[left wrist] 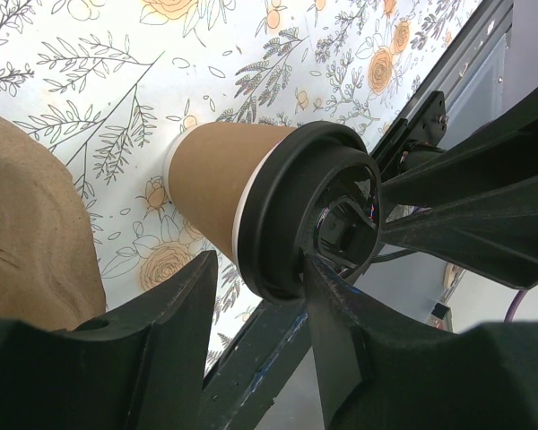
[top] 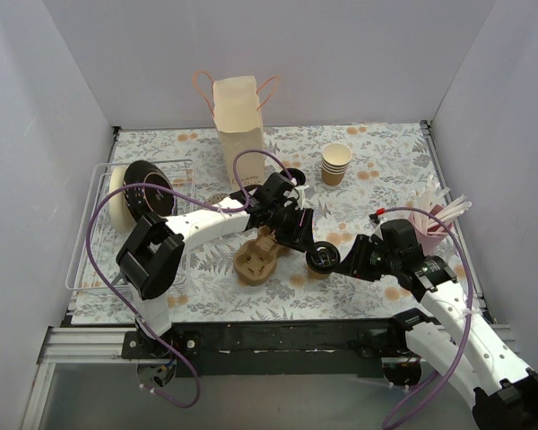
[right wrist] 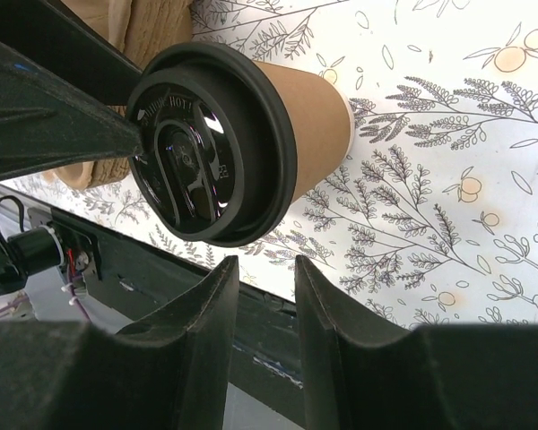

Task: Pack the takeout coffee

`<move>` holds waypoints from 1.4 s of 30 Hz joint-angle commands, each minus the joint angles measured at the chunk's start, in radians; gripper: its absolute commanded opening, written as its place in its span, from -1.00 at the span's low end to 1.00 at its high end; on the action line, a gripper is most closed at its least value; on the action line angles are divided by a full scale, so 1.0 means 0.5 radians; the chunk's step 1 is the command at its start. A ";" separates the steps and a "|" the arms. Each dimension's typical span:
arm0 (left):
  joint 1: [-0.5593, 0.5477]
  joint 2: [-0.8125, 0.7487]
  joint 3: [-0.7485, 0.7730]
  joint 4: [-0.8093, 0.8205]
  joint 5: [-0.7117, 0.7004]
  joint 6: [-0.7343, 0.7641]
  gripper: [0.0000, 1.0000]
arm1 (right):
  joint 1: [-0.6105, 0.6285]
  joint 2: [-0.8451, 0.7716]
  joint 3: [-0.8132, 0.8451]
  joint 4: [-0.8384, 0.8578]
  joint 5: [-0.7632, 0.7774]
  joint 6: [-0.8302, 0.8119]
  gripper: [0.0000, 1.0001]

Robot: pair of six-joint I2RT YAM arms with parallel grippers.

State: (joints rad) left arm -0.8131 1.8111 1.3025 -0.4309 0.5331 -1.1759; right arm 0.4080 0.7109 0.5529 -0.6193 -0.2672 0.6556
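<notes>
From above, the takeout coffee (top: 321, 261) stands upright on the floral desk (top: 386, 179), just right of the pulp carrier (top: 255, 262). The left pincer (top: 307, 244) and right pincer (top: 339, 260) meet at it from opposite sides.

In the left wrist view, the left pincer (left wrist: 260, 269) is spread, with the rim of the black lid (left wrist: 287, 224) between its fingers.

In the right wrist view, the right pincer (right wrist: 262, 264) is parted only narrowly and holds nothing. Its tips sit just beside the lid.
</notes>
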 commanded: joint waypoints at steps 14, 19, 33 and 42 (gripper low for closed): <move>-0.040 0.026 -0.108 -0.096 -0.121 0.020 -0.19 | 0.009 0.106 -0.136 0.201 0.136 0.026 -0.34; -0.043 0.010 -0.129 -0.095 -0.121 0.014 -0.18 | 0.006 0.017 -0.094 0.272 0.093 0.045 -0.32; -0.052 0.016 -0.154 -0.083 -0.118 0.008 -0.20 | 0.006 0.106 -0.109 0.364 0.034 0.122 -0.31; -0.058 0.044 -0.166 -0.068 -0.091 -0.001 -0.23 | 0.006 0.106 -0.161 0.447 -0.021 0.229 -0.34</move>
State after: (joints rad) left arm -0.8177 1.8046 1.2697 -0.3862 0.5358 -1.2026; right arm 0.4080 0.7528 0.4980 -0.4889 -0.2718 0.7319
